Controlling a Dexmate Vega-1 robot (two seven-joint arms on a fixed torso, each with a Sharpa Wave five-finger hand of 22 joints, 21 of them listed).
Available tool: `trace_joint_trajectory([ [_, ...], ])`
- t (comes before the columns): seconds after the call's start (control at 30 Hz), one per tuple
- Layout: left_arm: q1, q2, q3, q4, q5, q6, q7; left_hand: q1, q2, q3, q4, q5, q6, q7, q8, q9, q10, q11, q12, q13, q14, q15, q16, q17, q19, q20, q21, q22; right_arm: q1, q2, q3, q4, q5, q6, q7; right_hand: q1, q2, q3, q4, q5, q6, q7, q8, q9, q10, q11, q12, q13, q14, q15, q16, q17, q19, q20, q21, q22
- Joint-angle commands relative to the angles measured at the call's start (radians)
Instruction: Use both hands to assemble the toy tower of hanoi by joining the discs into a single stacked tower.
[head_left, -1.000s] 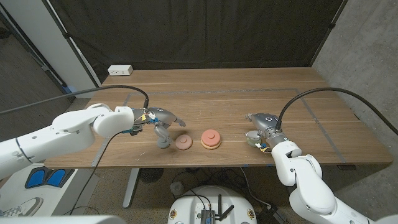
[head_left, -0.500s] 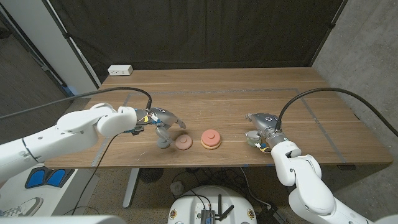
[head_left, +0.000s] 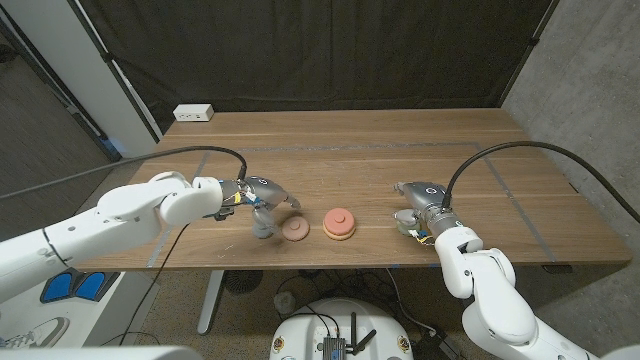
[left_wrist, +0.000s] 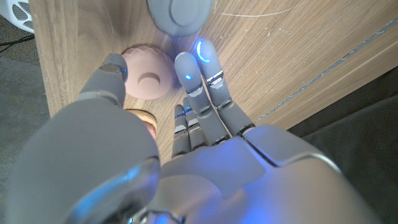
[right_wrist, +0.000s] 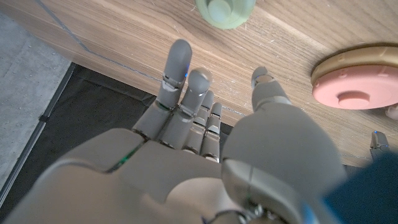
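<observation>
Head view: high, looks down over the whole surface (head_left: 360, 150), both arms entering from the bottom corners. Left wrist view: very close behind the left hand (left_wrist: 155, 155), turned. Right wrist view: equally close behind the right hand (right_wrist: 205, 155). All 3 views share the pink disc stack (head_left: 339, 223).
</observation>
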Motion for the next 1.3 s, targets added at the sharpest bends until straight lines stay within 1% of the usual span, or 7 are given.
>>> trace_joint_trajectory([
  [0.03, 0.018, -0.014, 0.005, 0.014, 0.012, -0.027, 0.036, 0.015, 0.001, 0.0, 0.0, -0.004, 0.027, -0.007, 0.009, 0.001, 0.022, -0.009, 0.011, -0.001, 0.012, -0.066, 0.006, -0.002, 0.018, -0.114, 0.013, 0.002, 0.0, 0.004, 0.005, 0.002, 0.007, 0.009, -0.002, 0.004, 0.01, 0.007, 0.001, 0.0, 0.003, -0.003, -0.002, 0.006, 0.008, 0.004, -0.005, 0.001, -0.003, -0.027, -0.001, 0.003, -0.001, -0.09, 0.004, -0.001],
  [0.3, 0.008, -0.031, 0.027, 0.023, 0.06, -0.023, 0.019, 0.021, 0.001, -0.001, -0.001, -0.005, 0.034, -0.008, 0.01, 0.001, 0.029, -0.009, 0.013, -0.003, 0.024, -0.066, 0.013, 0.002, 0.023, -0.115, 0.016, 0.002, -0.001, 0.005, 0.002, -0.002, -0.001, 0.006, 0.001, 0.004, 0.012, 0.008, 0.001, 0.001, 0.004, -0.001, -0.002, 0.006, 0.008, 0.004, -0.006, 0.002, 0.001, -0.027, 0.002, 0.008, 0.0, -0.091, 0.005, -0.001],
  [0.53, 0.014, -0.052, 0.046, 0.033, 0.13, -0.035, 0.063, 0.024, 0.002, -0.002, -0.001, -0.005, 0.037, -0.011, 0.01, 0.001, 0.029, -0.01, 0.011, -0.005, 0.021, -0.066, 0.01, -0.004, 0.021, -0.115, 0.016, 0.002, -0.006, 0.005, 0.003, -0.004, -0.006, 0.004, 0.008, 0.003, 0.014, 0.01, 0.001, 0.002, 0.006, 0.001, -0.002, 0.007, 0.01, 0.003, -0.006, 0.003, 0.001, -0.027, 0.002, 0.009, 0.0, -0.091, 0.006, -0.001],
  [1.0, -0.011, -0.095, 0.068, 0.072, 0.122, -0.052, 0.052, 0.028, 0.005, -0.005, 0.002, -0.007, 0.049, -0.013, 0.011, 0.001, 0.036, -0.017, 0.011, -0.008, 0.023, -0.066, 0.01, -0.008, 0.019, -0.114, 0.017, 0.001, -0.019, 0.007, 0.011, -0.008, -0.004, 0.0, 0.007, 0.005, 0.021, 0.014, 0.001, 0.005, 0.009, 0.001, -0.003, 0.008, 0.015, 0.004, -0.006, 0.005, 0.003, -0.027, 0.004, 0.012, 0.001, -0.091, 0.008, -0.001],
  [1.03, -0.018, -0.101, 0.074, 0.074, 0.117, -0.051, 0.033, 0.029, 0.005, -0.005, 0.002, -0.007, 0.05, -0.014, 0.011, 0.001, 0.04, -0.022, 0.012, -0.009, 0.024, -0.066, 0.011, -0.008, 0.018, -0.114, 0.017, 0.001, -0.019, 0.007, 0.012, -0.008, -0.003, 0.0, 0.006, 0.005, 0.021, 0.015, 0.0, 0.006, 0.009, 0.002, -0.003, 0.008, 0.015, 0.003, -0.007, 0.004, 0.001, -0.027, 0.002, 0.01, 0.001, -0.091, 0.008, -0.001],
  [1.1, -0.019, -0.102, 0.08, 0.07, 0.143, -0.046, 0.036, 0.029, 0.006, -0.005, 0.002, -0.007, 0.053, -0.016, 0.012, 0.001, 0.041, -0.021, 0.012, -0.009, 0.024, -0.066, 0.011, -0.008, 0.018, -0.114, 0.017, 0.001, -0.019, 0.007, 0.012, -0.009, -0.003, 0.0, 0.009, 0.006, 0.021, 0.015, 0.0, 0.006, 0.009, 0.0, -0.004, 0.008, 0.015, 0.005, -0.008, 0.004, -0.002, -0.028, -0.001, 0.007, 0.0, -0.091, 0.008, -0.001],
  [1.3, -0.018, -0.107, 0.083, 0.074, 0.149, -0.042, 0.04, 0.029, 0.007, -0.006, 0.003, -0.007, 0.057, -0.018, 0.013, 0.001, 0.044, -0.023, 0.013, -0.01, 0.025, -0.066, 0.012, -0.008, 0.016, -0.114, 0.016, 0.001, -0.02, 0.008, 0.014, -0.009, -0.003, -0.003, 0.009, 0.005, 0.023, 0.016, 0.0, 0.007, 0.01, 0.0, -0.004, 0.009, 0.019, 0.007, -0.007, 0.005, 0.001, -0.027, 0.001, 0.009, 0.0, -0.091, 0.008, -0.001],
])
